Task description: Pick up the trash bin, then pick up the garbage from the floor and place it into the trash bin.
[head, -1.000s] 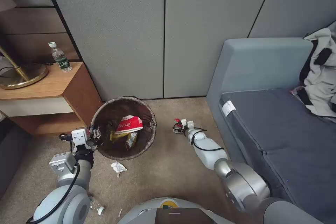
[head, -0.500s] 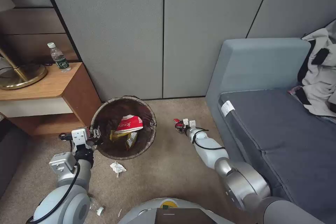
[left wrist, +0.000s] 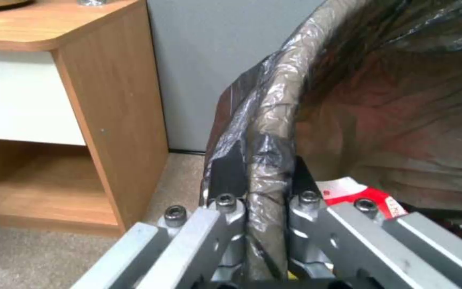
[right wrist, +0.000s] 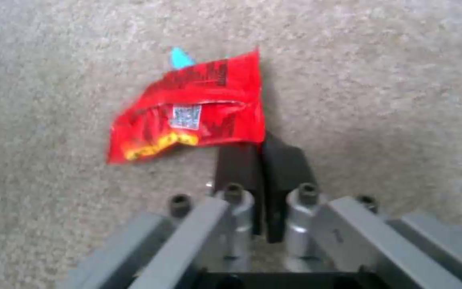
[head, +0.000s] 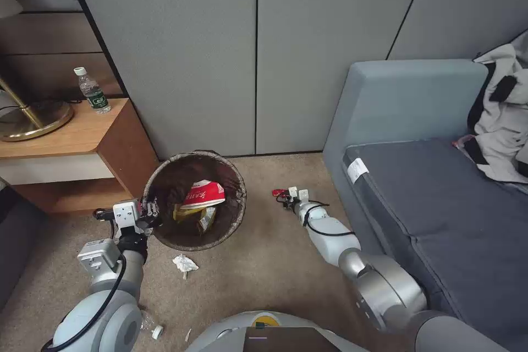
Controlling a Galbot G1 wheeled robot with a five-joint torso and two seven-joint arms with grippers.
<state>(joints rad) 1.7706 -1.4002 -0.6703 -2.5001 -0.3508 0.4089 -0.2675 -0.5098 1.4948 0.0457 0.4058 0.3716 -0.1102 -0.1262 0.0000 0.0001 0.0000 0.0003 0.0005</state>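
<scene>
Wrapper (right wrist: pixel 188 112), red, thin, crinkly and near weightless, pinched by one corner between the shut right gripper (right wrist: pixel 263 160) just above carpet (right wrist: pixel 391 80), likely to flutter or slip; bin (head: pixel 193 201) rim clamped by left gripper (left wrist: pixel 260 188).

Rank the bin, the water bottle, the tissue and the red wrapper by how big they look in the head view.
1. bin, clearly largest
2. water bottle
3. tissue
4. red wrapper, partly hidden by the right gripper
The bottle stands farther away, so its true size against the tissue is unsure.
</scene>
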